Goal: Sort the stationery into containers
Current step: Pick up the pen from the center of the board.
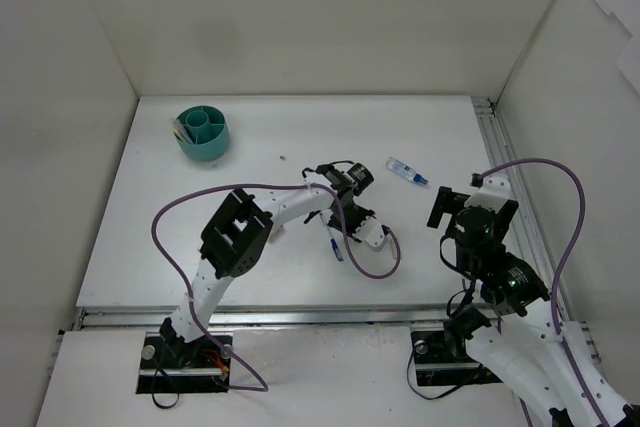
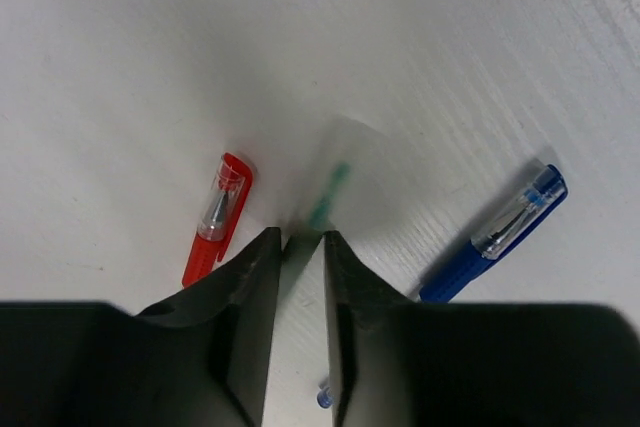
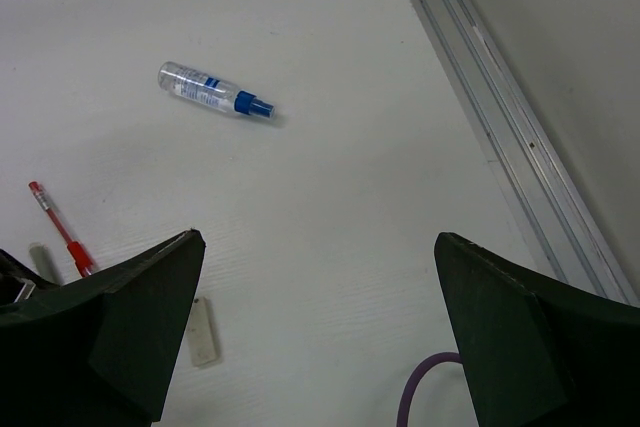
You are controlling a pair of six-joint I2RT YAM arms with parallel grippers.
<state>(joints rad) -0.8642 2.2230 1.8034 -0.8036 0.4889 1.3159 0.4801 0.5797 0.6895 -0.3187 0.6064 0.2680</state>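
The teal cup [image 1: 203, 133] stands at the table's far left with a few items in it. My left gripper [image 2: 298, 234] is low over the table's middle [image 1: 337, 238]. Its jaws are nearly shut on a blurred, pale translucent pen with a green part [image 2: 330, 187]. A red pen [image 2: 218, 217] lies just to its left and a blue pen [image 2: 500, 235] to its right. My right gripper [image 3: 317, 239] is wide open and empty above the table at the right [image 1: 470, 197]. A blue-white tube [image 3: 215, 92] lies ahead of it, also visible from above [image 1: 407, 171].
A small beige eraser block [image 3: 203, 331] lies by my right gripper's left finger. The red pen shows in the right wrist view too [image 3: 60, 229]. A metal rail [image 3: 500, 117] runs along the table's right edge. A purple cable [image 3: 425, 392] loops below. White walls surround the table.
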